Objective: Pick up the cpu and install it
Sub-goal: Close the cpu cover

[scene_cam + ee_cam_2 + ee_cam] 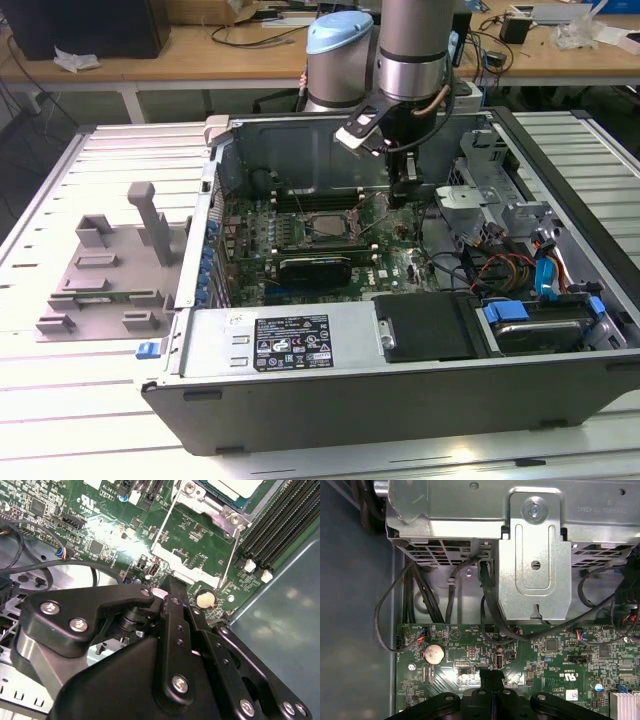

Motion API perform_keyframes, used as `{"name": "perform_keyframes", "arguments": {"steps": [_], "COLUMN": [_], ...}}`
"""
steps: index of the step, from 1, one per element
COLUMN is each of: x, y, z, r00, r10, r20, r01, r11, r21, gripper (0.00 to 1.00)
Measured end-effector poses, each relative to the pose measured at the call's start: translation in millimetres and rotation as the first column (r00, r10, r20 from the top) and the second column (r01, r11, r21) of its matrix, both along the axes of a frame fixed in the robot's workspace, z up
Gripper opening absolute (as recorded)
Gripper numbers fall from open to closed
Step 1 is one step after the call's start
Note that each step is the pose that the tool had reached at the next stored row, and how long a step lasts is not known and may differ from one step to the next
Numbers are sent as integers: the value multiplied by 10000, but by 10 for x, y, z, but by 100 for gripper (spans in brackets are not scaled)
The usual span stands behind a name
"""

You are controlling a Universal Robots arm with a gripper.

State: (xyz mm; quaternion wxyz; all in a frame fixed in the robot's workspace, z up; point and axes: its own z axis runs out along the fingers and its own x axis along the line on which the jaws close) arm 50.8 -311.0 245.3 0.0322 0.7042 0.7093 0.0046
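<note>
Gripper [170, 584]: we read its fingers pressed together with nothing between them, tip over the motherboard [195, 535] near the coin cell [203, 599] | cpu [235, 486]: we find it lying flat in the socket [210, 507], apart from the gripper | exterior view: arm reaches down into the open computer case [400, 400].

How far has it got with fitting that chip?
Mostly done, it seems: the cpu already lies in the socket on the motherboard. The gripper is shut, holds nothing, and hangs above the motherboard beside the socket. Whether the socket is latched I cannot tell.
</note>
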Motion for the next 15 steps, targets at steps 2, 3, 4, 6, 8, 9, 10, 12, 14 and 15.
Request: {"name": "perform_keyframes", "arguments": {"steps": [2, 3, 4, 6, 8, 9, 10, 12, 14, 15], "x": [-4, -16, -37, -72, -109, -128, -153, -191, -242, -272], "y": [0, 2, 4, 8, 12, 15, 21, 27, 36, 42], "z": [-2, -2, -2, -1, -1, 0, -6, -1, -2, -2], "r00": [10000, 10000, 10000, 10000, 10000, 10000, 10000, 10000, 10000, 10000], "r10": [-3, -2, -1, -5, -11, -15, -29, -42, -67, -84], "r20": [1, 1, 2, 3, 6, 7, 11, 14, 20, 21], "r01": [3, 2, 1, 5, 11, 15, 29, 42, 67, 84], "r11": [10000, 10000, 10000, 10000, 10000, 10000, 10000, 10000, 10000, 10000], "r21": [3, 6, 4, 0, 0, -1, 21, 3, 5, 4], "gripper": [11, 11, 11, 11, 11, 11, 11, 11, 11, 11]}}
